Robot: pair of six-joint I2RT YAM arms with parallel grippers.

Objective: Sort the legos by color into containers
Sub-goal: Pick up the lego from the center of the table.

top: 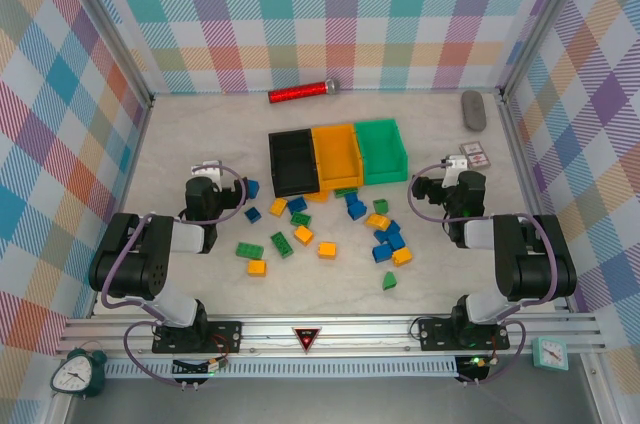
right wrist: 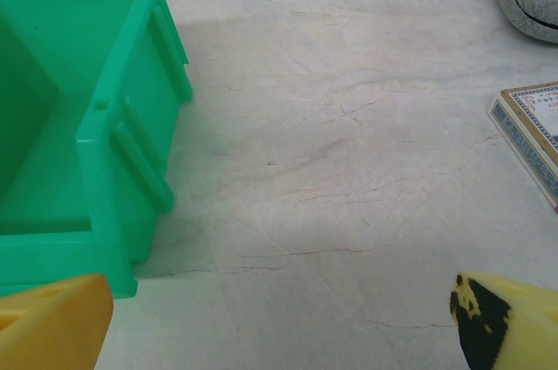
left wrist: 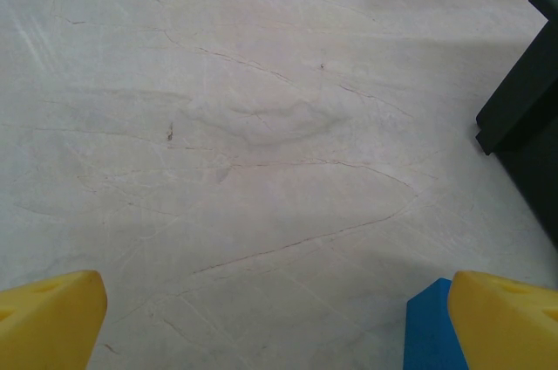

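Three containers stand side by side at mid-table: a black bin (top: 293, 162), an orange-yellow bin (top: 336, 156) and a green bin (top: 381, 150). All three look empty. Blue, green and yellow-orange legos (top: 326, 250) lie scattered in front of them. My left gripper (top: 208, 172) sits low, left of the black bin (left wrist: 527, 117). It is open (left wrist: 279, 326) over bare table, with a blue lego (left wrist: 427, 331) just inside its right finger. My right gripper (top: 450, 170) is right of the green bin (right wrist: 78, 126). It is open (right wrist: 279, 326), with nothing between its fingers.
A red glitter cylinder (top: 301, 92) lies by the back wall. A grey oval object (top: 473, 109) and a small card box (top: 473, 155) sit at the back right. Checked walls enclose the table on three sides.
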